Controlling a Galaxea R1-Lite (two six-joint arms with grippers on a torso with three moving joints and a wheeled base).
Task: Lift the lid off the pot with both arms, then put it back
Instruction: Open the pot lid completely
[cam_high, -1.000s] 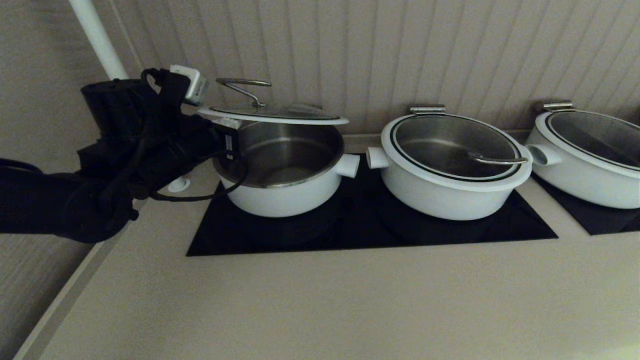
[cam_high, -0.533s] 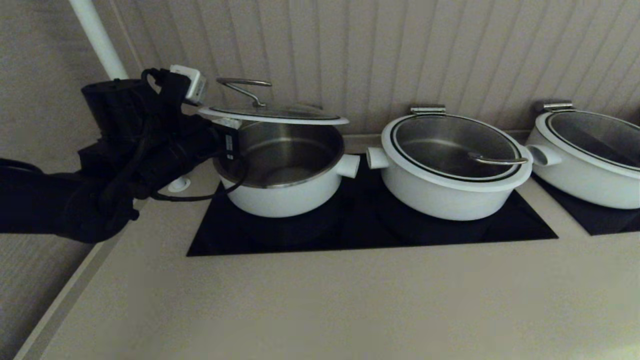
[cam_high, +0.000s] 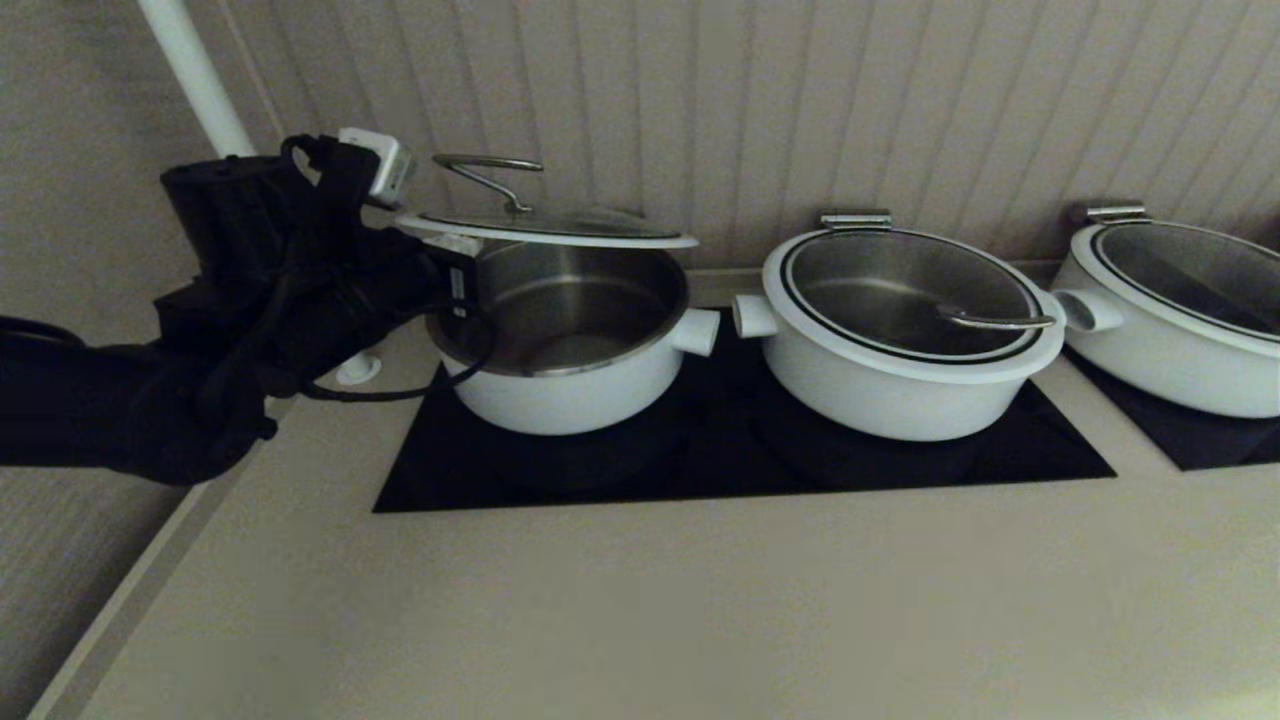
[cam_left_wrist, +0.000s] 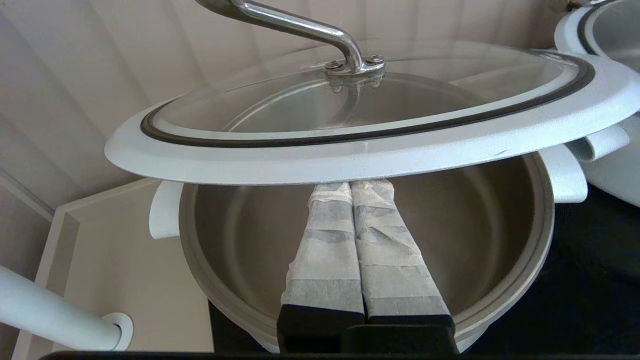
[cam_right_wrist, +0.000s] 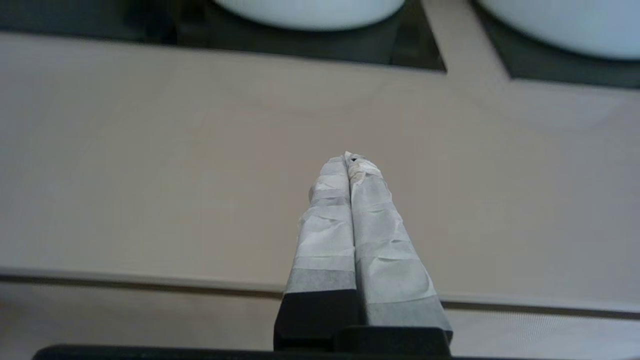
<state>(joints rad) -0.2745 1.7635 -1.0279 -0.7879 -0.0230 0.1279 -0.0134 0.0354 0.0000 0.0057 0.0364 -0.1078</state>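
Observation:
The white pot (cam_high: 570, 385) stands at the left of the black cooktop (cam_high: 720, 460), its steel inside showing. Its glass lid (cam_high: 545, 228), white-rimmed with a metal loop handle (cam_high: 490, 172), is tilted, its near edge raised above the pot's rim. My left gripper (cam_high: 452, 245) reaches in from the pot's left side. Its taped fingers are pressed together under the lid's rim (cam_left_wrist: 370, 160), and the lid rests on them (cam_left_wrist: 350, 184) over the open pot (cam_left_wrist: 505, 260). My right gripper (cam_right_wrist: 350, 159) is shut and empty above the bare counter near its front edge, outside the head view.
A second white pot (cam_high: 900, 345) with its lid on stands right beside the first one's side handle. A third pot (cam_high: 1180, 310) stands at the far right. The ribbed wall is close behind. A white pipe (cam_high: 195, 75) rises at the back left.

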